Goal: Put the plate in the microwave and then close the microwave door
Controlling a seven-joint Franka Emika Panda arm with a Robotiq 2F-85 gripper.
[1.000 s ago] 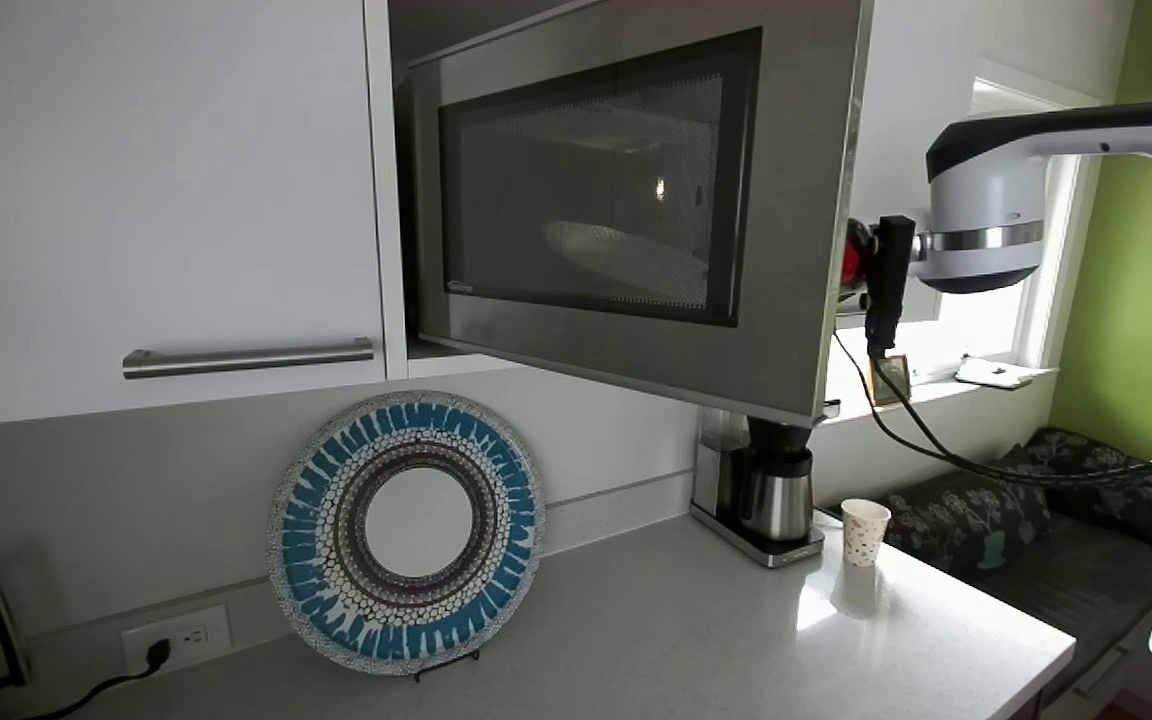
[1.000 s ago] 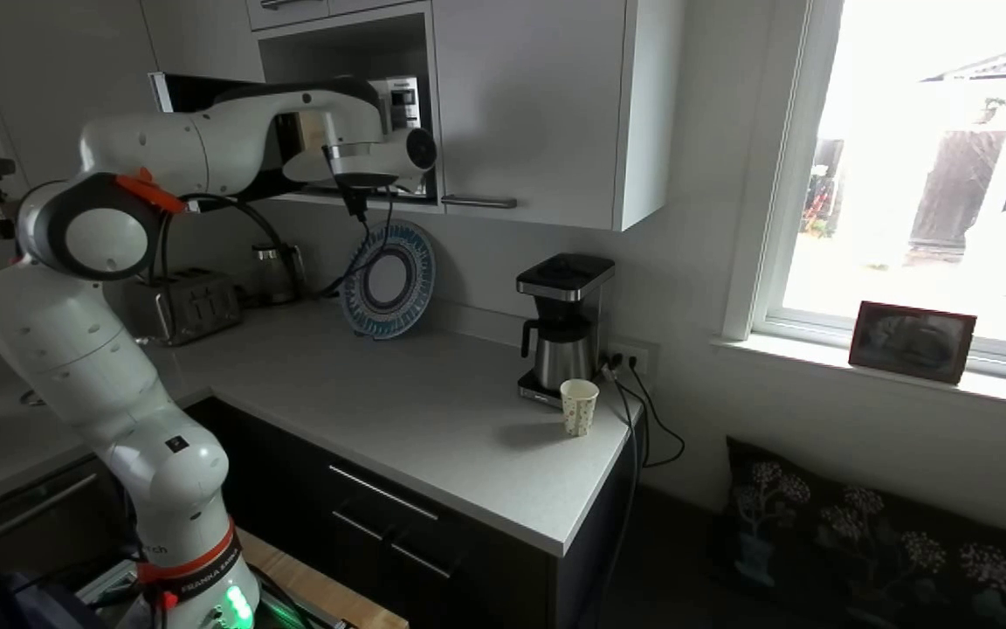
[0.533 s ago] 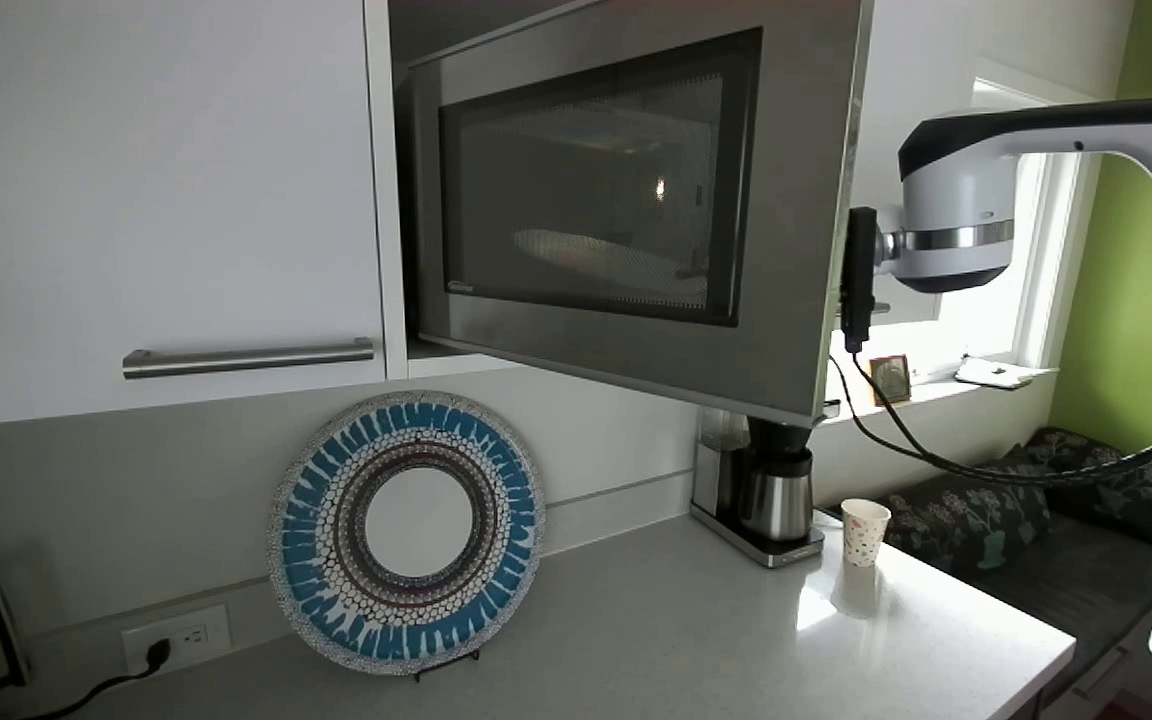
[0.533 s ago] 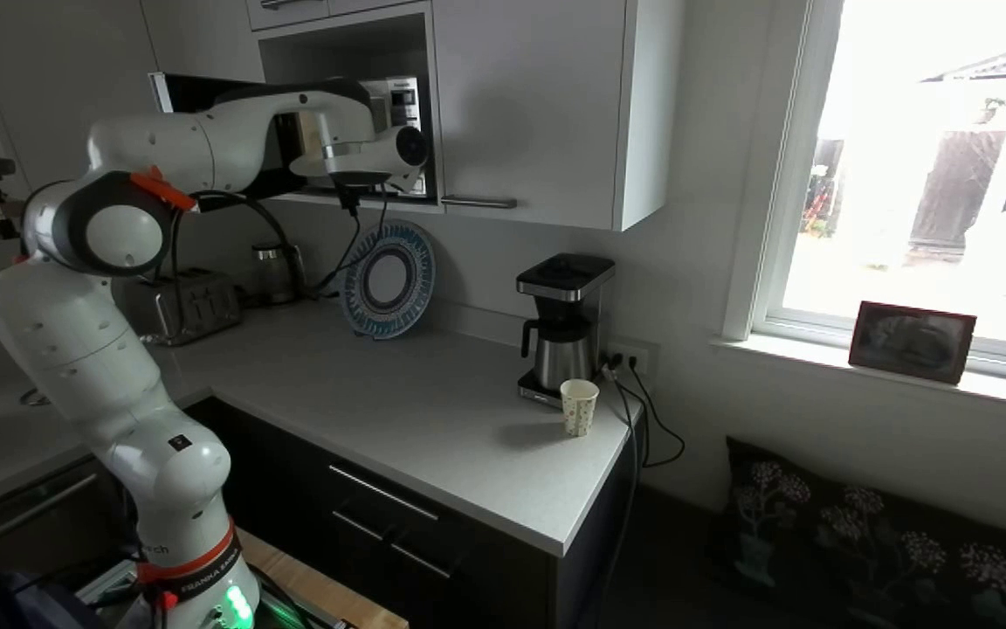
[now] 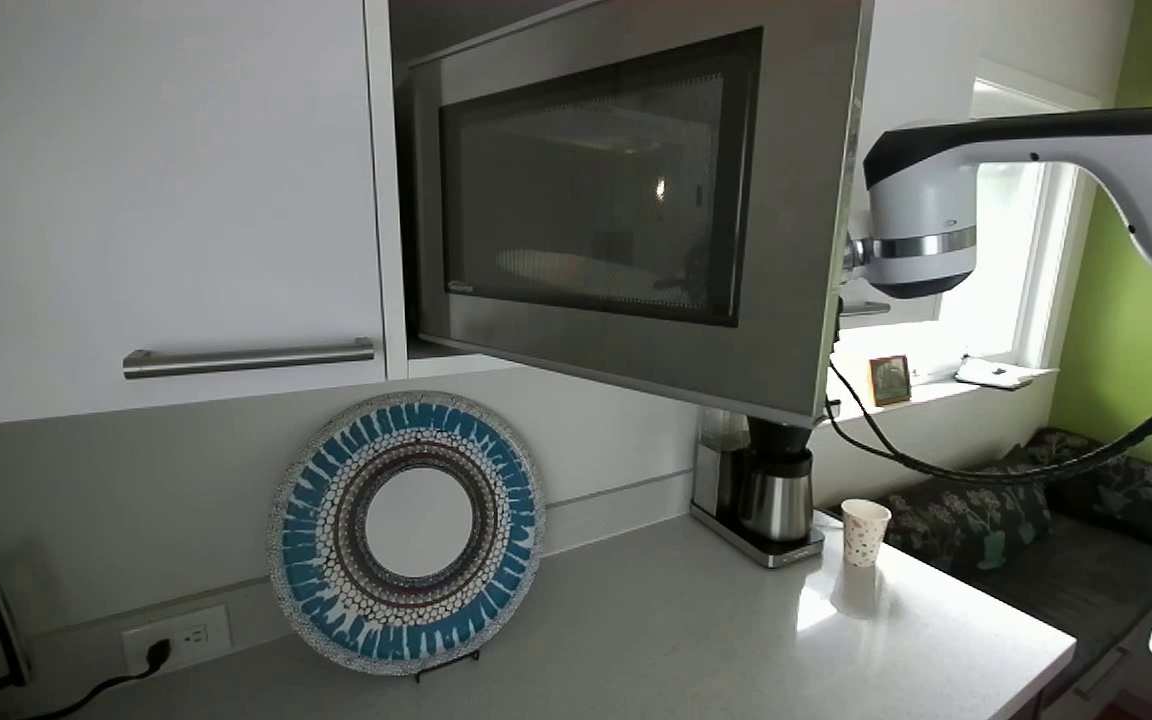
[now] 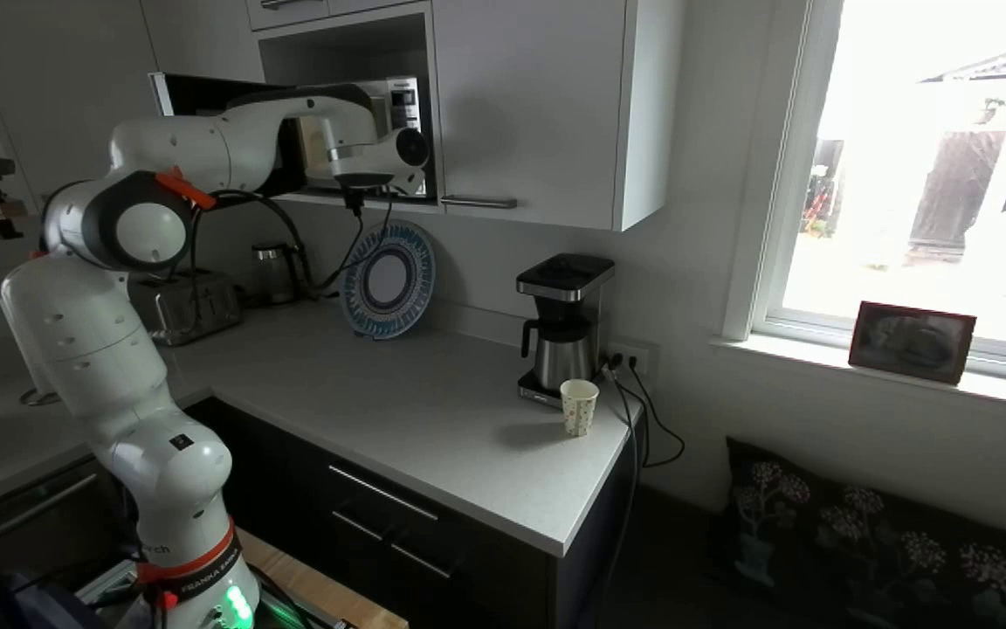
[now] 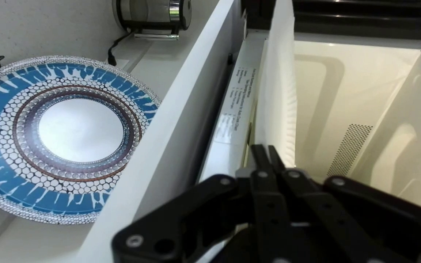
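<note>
In the wrist view the white plate (image 7: 278, 95) shows edge-on with a ruffled rim, and my gripper (image 7: 265, 148) is shut on its near edge. The plate lies roughly flat, before or partly within the mouth of the microwave's cream cavity (image 7: 353, 73); how deep it reaches I cannot tell. The microwave door (image 5: 796, 200) stands wide open in an exterior view, and the plate (image 5: 576, 270) shows dimly through its dark window. The microwave (image 6: 403, 100) sits in a cabinet niche, partly behind my arm. My gripper is largely hidden in both exterior views.
A shelf edge (image 7: 181, 120) runs beside the cavity. On the counter below stand a blue-patterned ring plate (image 5: 406, 620), a coffee maker (image 6: 564, 323), a paper cup (image 6: 579, 406) and a toaster (image 6: 193, 306). A cable (image 5: 996, 472) hangs from the arm.
The arm has moved leftward behind the open door in an exterior view, toward the microwave, and the plate seen through the window has moved left with it. The door has not moved.
</note>
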